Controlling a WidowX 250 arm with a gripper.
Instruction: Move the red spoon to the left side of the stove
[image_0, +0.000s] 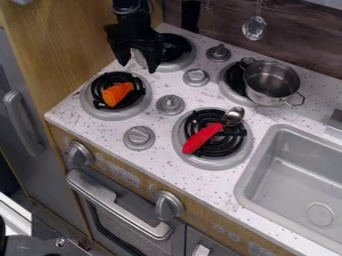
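The red spoon (203, 138) lies across the front right burner of the stove, its red handle toward the front left and its metal bowl toward the back right. High at the upper left, over the back left burner, hangs the gripper (139, 66), open with its two fingers apart and pointing down. The spoon is well apart from it, lower and to the right. The white speckled stove top (90, 127) holds several burners.
An orange object (117, 94) sits on the front left burner. A metal pot (270, 82) stands at the back right burner. Grey knobs (170, 104) rise between the burners. At right is a grey sink (250, 185); a wooden wall (63, 50) borders the left.
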